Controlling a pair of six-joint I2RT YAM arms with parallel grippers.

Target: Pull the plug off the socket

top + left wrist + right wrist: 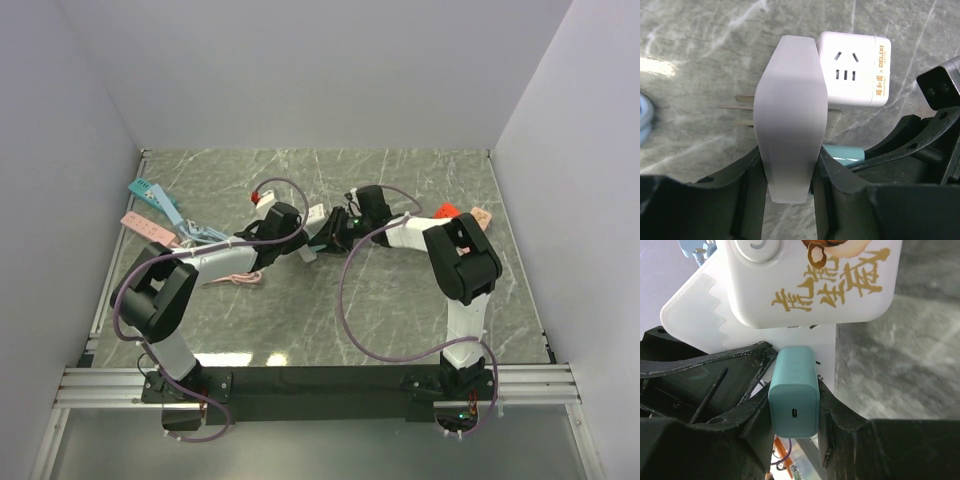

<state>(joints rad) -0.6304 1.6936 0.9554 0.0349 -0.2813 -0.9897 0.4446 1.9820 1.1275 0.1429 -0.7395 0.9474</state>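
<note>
Right gripper (793,386) is pinched on the teal plug (794,412). The plug's far end sits against the white adapter in the left gripper, and we can't tell if it's seated. Left gripper (788,165) is clamped on a white flat adapter (790,100) with its prongs (737,106) bare, just beside the cube. The right fingers crowd close alongside. Blue strip (155,195) and pink strip (148,228) lie close together on the table (300,320).
</note>
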